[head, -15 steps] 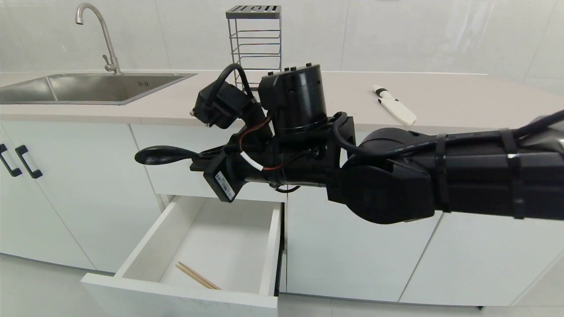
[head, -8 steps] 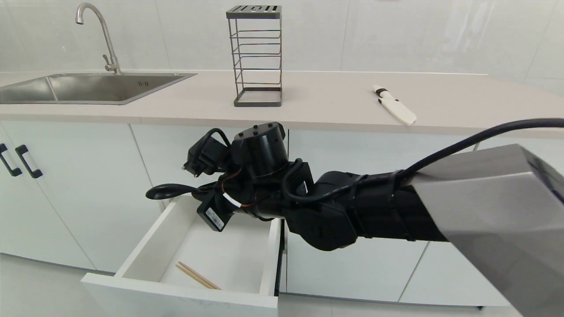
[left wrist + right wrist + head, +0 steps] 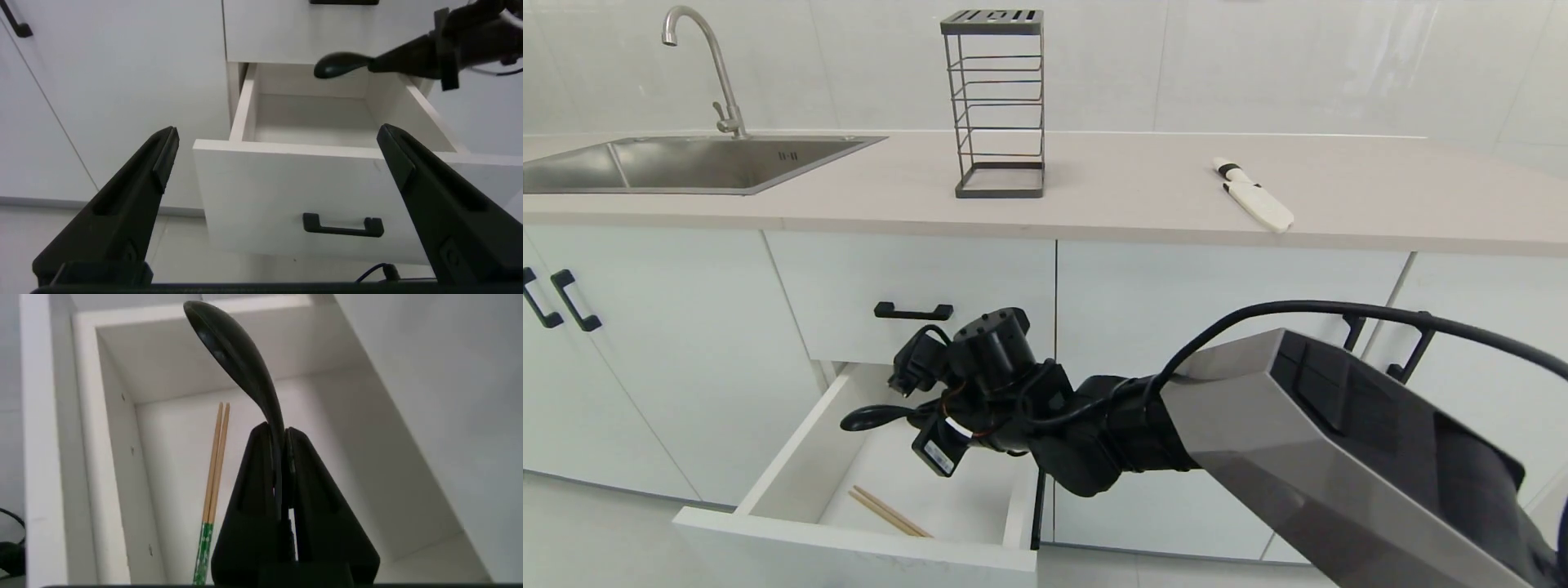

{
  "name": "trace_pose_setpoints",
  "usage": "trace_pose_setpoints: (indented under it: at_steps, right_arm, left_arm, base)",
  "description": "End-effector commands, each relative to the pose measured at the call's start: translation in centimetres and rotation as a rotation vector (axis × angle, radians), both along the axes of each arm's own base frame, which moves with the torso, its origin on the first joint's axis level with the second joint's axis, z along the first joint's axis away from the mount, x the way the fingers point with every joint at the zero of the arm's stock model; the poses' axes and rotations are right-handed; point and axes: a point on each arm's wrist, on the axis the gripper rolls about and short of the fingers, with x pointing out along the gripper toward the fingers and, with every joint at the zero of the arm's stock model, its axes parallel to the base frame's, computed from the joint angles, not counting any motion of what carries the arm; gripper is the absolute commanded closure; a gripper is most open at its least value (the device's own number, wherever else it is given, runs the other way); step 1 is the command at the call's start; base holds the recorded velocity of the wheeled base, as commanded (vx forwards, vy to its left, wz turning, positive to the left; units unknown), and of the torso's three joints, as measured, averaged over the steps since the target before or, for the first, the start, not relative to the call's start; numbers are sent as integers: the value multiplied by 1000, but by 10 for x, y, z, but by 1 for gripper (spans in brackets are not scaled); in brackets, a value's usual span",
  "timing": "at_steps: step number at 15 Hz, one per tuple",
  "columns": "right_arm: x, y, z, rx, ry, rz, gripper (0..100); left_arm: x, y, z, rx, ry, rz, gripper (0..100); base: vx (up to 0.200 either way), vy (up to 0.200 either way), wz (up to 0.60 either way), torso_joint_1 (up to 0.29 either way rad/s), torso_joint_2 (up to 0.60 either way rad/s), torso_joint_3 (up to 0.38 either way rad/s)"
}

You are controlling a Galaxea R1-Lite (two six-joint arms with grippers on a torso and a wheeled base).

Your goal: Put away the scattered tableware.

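Spanning the wall, the counter (image 3: 1143,188) holds a sink (image 3: 686,159) at its left end. Below it a drawer (image 3: 849,535) stands pulled open. A wire rack (image 3: 996,106) stands upright mid-counter. The right gripper (image 3: 915,418) hangs over the open drawer, clenched on the handle of a black spoon (image 3: 866,418) held clear of the drawer floor. The left gripper (image 3: 278,135) sits low before the drawer front, fingers spread wide, grasping nothing. A white utensil (image 3: 1252,200) lies toward the counter's right. Chopsticks (image 3: 890,512) lie inside the drawer near its front.
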Motion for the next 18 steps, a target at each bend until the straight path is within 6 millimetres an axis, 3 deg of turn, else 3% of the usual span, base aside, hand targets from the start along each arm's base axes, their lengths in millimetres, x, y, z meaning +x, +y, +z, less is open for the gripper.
trace_pose_setpoints:
  at_steps: [1,5,12,13,18]
  right_arm:
    - [4,0,-30,-40,31,-5,100]
    - [7,3,-61,-51,40,-8,100]
    - [11,2,-83,-71,71,-23,100]
    - [11,2,-83,-71,70,-24,0]
    - [23,-2,-68,-32,33,-56,0]
  left_arm:
    - [0,0,0,0,2,0,0]
    - [0,0,0,0,2,0,0]
    - [0,0,0,0,2,0,0]
    - [0,0,0,0,2,0,0]
    - [0,0,0,0,3,0,0]
  base:
    - [0,0,0,0,0,0]
    - [0,0,0,0,0,0]
    - [0,0,0,0,0,0]
    - [0,0,0,0,0,0]
    - [0,0,0,0,0,0]
